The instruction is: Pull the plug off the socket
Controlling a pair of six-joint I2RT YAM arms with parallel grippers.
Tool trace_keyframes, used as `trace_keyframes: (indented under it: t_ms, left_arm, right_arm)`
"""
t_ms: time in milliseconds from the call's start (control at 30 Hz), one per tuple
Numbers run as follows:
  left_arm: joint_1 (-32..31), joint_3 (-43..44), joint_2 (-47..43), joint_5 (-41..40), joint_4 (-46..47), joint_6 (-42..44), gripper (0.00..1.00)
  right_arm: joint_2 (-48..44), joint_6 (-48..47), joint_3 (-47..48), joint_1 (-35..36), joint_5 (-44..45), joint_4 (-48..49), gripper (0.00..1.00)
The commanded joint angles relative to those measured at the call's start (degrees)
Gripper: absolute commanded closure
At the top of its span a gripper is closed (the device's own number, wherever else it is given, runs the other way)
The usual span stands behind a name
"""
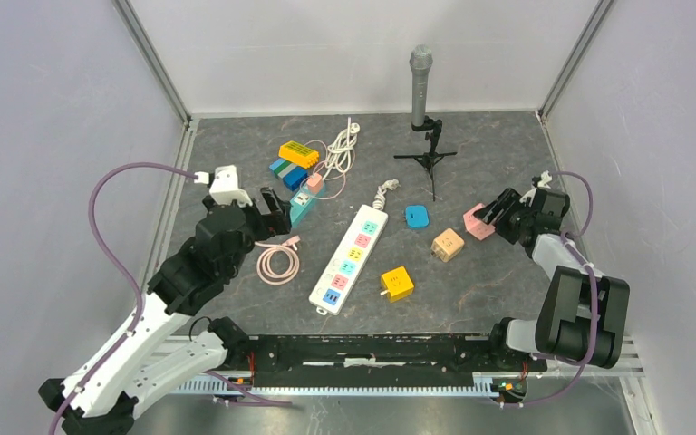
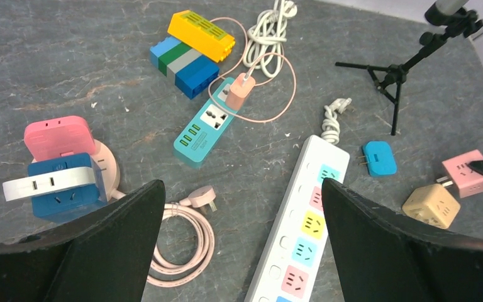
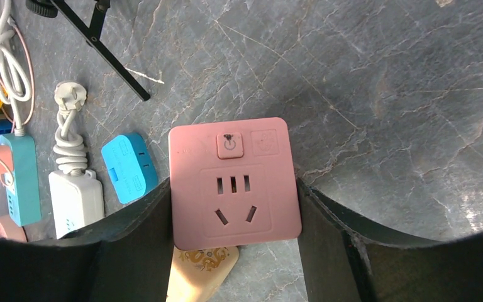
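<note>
A pink cube socket [image 3: 234,182] sits between the fingers of my right gripper [image 3: 234,207], which is shut on its two sides at the right of the table [image 1: 478,222]. Metal prongs [image 2: 443,182] stick out of the pink cube toward a beige cube socket [image 1: 448,244], which lies right beside it. My left gripper [image 2: 242,185] hangs open and holds nothing, above the mat between a coiled pink cable [image 2: 182,245] and a teal strip. A small pink charger [image 2: 242,93] is plugged into the teal strip [image 2: 204,129].
A stacked pink and blue adapter [image 2: 60,163] lies left of the left fingers. A yellow cube [image 1: 397,283], a blue adapter [image 1: 417,216], toy bricks [image 1: 294,161], a white cord [image 1: 341,145] and a microphone on a tripod [image 1: 421,91] share the mat.
</note>
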Motion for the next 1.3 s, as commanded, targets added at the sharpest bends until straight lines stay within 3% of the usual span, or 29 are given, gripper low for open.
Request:
trace_keyframes:
  t_ms: [0, 133, 233, 300, 567, 767, 933, 1067, 1133, 1267]
  left_arm:
    - [0.28, 0.10, 1.15, -1.81, -0.84, -1.56, 0.00]
    - [0.28, 0.00, 1.52, -4.49, -0.83, -2.64, 0.00]
    - [0.28, -0.38, 1.87, -4.19, -0.84, -2.67, 0.00]
    - [0.28, -0.74, 2.05, -3.59, -0.84, -2.48, 0.00]
    - [0.28, -0.79, 3.16, -2.77, -1.01, -2.38, 0.00]
    - [0.36, -1.27, 5.84, -0.51, -0.35, 1.63, 0.00]
    - [3.03, -3.12, 8.75, 2.62, -0.38, 2.18, 0.00]
    - [6.58, -3.93, 11.44, 9.47, 2.84, 2.74, 0.00]
    - [8.27, -4.54, 14.03, 13.26, 5.27, 4.03, 0.00]
    - [11.51, -3.77, 21.36, 18.33, 7.77, 4.12, 0.06]
  right_arm:
    - [0.38, -0.07, 0.42, -0.61, 1.14, 3.74, 0.50]
    - [-0.01, -1.74, 0.88, -0.64, 6.39, 1.29, 0.31]
    - [-0.53, -3.14, 1.78, -0.62, 8.42, 0.82, 0.09]
    - [-0.68, -4.25, 2.76, -0.66, 9.29, -0.86, 0.02]
    - [-6.81, -6.17, 4.32, -0.55, 15.50, -3.40, 0.02]
    - [-10.16, -6.34, 5.60, 0.43, 10.86, -2.55, 0.07]
    - [-11.59, -9.17, 7.02, 9.42, 8.94, 0.27, 0.07]
    - [-12.83, -9.64, 4.23, 19.13, 6.70, 9.34, 0.08]
    - [-12.91, -12.40, 2.48, 25.21, 3.70, 15.67, 0.13]
    - [-10.78, -14.93, 2.46, 34.63, 4.61, 21.58, 0.14]
